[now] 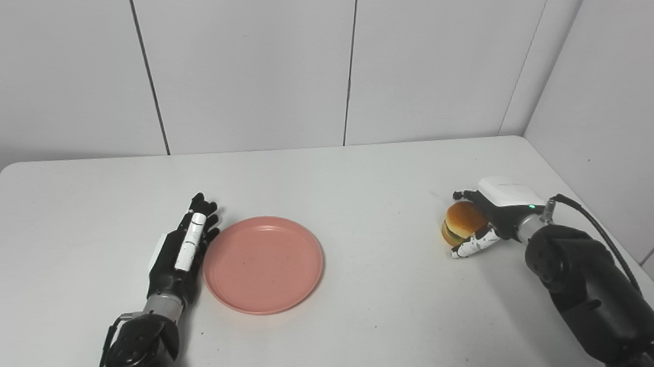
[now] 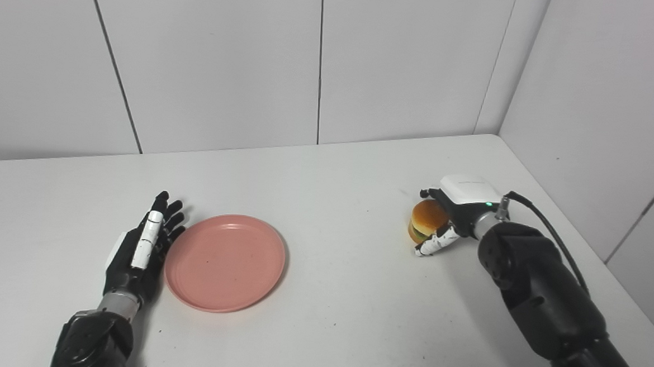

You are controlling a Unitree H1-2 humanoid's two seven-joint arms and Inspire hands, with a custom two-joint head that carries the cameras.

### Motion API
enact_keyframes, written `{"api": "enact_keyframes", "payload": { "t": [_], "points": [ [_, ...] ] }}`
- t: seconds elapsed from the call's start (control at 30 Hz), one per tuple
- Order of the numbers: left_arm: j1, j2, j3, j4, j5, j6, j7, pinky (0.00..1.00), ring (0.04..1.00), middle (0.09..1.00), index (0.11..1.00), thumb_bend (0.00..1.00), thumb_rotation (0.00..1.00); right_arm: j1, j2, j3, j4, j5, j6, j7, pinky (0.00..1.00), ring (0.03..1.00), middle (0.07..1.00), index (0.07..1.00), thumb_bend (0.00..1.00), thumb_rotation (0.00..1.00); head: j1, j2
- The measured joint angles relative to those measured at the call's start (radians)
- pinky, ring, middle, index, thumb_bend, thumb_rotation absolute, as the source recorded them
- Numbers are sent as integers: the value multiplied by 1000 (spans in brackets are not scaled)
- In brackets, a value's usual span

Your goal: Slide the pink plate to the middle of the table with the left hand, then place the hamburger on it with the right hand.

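White wall panels back a plain white table [image 1: 361, 174]. At about eight o'clock the black-and-white left hand [image 1: 180, 251] lies flat, fingers straight and apart, holding nothing, just beside the west rim of the round, shallow, matte pink plastic plate [image 1: 264, 264]. Bare tabletop separates them from three o'clock, where the right hand [image 1: 487, 217] is open around the golden-bunned hamburger [image 1: 462, 221].
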Motion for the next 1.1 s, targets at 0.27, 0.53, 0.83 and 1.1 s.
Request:
{"api": "enact_keyframes", "payload": {
  "t": [0.27,0.53,0.83,1.1],
  "points": [
    [-2,1,-5,8,2,-9,-1,927,952,948,989,746,831,0,0,9,16,-8,0,-19,760,870,872,842,1000,282,3,-5],
    [-3,6,-11,10,5,-14,0,912,949,947,982,765,829,-1,0,16,18,-8,0,-20,788,877,877,842,1000,282,8,-5],
    [-2,5,-15,10,14,-16,0,936,946,939,977,746,824,-1,4,15,28,16,0,-21,772,844,844,835,1000,280,14,-3],
    [-2,5,-17,8,14,-15,0,938,943,936,974,741,822,-3,17,11,42,47,-1,-36,559,687,737,787,879,239,18,2]
  ]
}}
